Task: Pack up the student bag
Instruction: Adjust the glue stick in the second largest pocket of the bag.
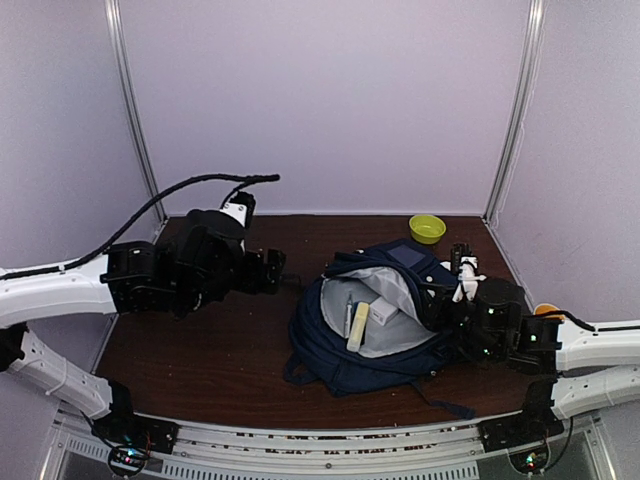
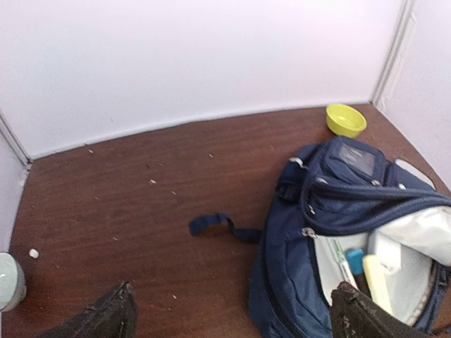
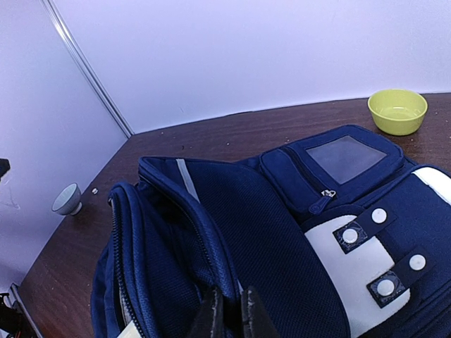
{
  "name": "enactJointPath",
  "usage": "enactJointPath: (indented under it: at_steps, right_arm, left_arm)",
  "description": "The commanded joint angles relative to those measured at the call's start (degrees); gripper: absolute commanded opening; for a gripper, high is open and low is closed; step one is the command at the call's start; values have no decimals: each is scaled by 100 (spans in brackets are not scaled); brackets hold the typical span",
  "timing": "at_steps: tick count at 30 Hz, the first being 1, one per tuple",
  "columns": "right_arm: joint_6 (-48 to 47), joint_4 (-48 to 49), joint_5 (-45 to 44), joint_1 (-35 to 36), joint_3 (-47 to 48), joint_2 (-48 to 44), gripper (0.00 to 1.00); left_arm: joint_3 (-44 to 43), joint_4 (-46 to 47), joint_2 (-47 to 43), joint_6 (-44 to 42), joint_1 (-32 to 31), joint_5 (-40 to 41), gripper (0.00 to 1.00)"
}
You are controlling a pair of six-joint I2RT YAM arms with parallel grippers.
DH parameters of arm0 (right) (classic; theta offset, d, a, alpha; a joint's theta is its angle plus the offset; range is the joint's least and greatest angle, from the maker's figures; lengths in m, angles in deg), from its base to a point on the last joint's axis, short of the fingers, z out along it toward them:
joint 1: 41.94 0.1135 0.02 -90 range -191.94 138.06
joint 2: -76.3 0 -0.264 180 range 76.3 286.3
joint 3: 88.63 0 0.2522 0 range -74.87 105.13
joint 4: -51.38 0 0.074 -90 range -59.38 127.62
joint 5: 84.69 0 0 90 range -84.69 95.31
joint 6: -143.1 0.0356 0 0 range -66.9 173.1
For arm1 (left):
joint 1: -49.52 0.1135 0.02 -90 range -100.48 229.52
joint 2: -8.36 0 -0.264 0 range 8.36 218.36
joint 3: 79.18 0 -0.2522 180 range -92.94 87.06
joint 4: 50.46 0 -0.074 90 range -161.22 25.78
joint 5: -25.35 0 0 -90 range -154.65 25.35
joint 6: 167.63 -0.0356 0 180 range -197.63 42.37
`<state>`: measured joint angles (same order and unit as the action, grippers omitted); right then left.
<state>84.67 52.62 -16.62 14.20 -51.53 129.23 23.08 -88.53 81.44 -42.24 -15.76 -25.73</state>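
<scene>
The student bag (image 1: pixel 335 352) lies open on the surface (image 1: pixel 220 340), right of centre, with a pale yellow tube (image 1: pixel 358 327) and a white box (image 1: pixel 381 311) inside. My right claw (image 3: pixel 229 317) is clamped together on the rim of the opening and props it up; my left claw (image 1: pixel 277 271) hangs empty, jaws wide apart, just left of the bag. I judge loading to be in hand: the next move calls for the left claw to fetch another item or work the zipper.

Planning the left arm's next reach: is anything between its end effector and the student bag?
Nothing visible: only bare table and the bag's strap loop lie between the open left end effector and the student bag.
</scene>
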Motion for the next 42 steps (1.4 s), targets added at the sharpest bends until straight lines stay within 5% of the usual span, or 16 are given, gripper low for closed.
enactJointPath:
  at_steps: [1,11,15,30,42]
  right_arm:
    - [99,-268,-452,-120,123,95,0]
    - [95,-285,-452,-119,155,132,0]
    - [104,-290,-457,-119,139,111,0]
    - [109,-286,-461,-126,120,95,0]
    - [113,-289,-452,-136,137,121,0]
  left_arm:
    - [448,903,-128,-857,183,1191,98]
    - [773,1636,-137,-2972,1211,-3267,85]
    - [922,1723,8,-3376,1554,-4282,79]
    - [385,2276,1610,-3775,2380,-5774,62]
    - [-359,1948,2452,-4254,2468,-5929,49]
